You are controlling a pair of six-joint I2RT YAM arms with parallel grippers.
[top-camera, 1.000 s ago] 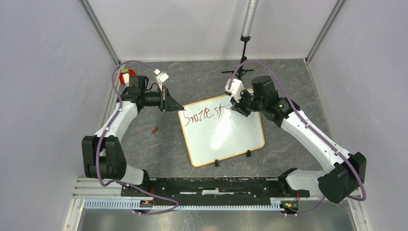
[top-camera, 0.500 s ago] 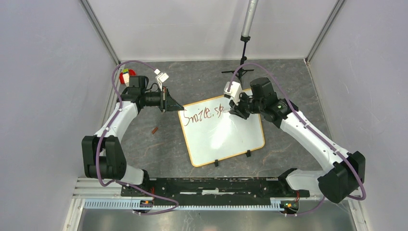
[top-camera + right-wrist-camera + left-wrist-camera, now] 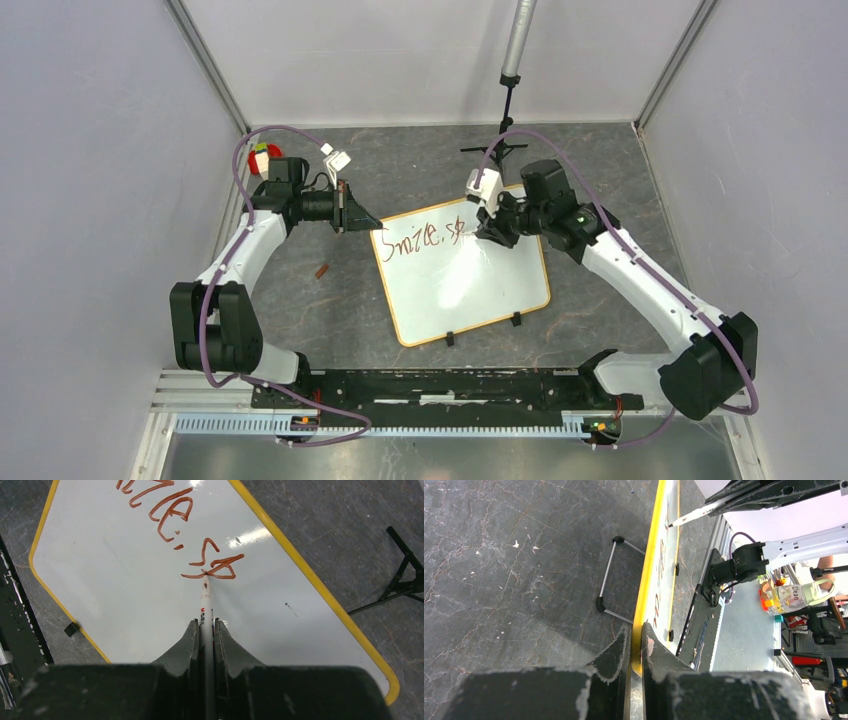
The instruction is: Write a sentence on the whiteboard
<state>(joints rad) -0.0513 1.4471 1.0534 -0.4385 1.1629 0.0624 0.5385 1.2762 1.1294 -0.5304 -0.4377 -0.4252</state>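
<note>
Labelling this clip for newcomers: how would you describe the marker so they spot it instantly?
Start at the yellow-framed whiteboard lying mid-table. Over its far edge, the right arm's fingers clamp a thin white marker, tip on the red lettering. Nothing else slim and white touches the board.

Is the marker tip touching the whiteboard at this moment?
Touching. The left wrist view, edge-on, shows the marker tip meeting the whiteboard surface with no gap.

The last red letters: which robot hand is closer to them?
Right. The right gripper holds the marker, its tip touching those letters; the left gripper clamps the whiteboard's edge beside the first letter.
</note>
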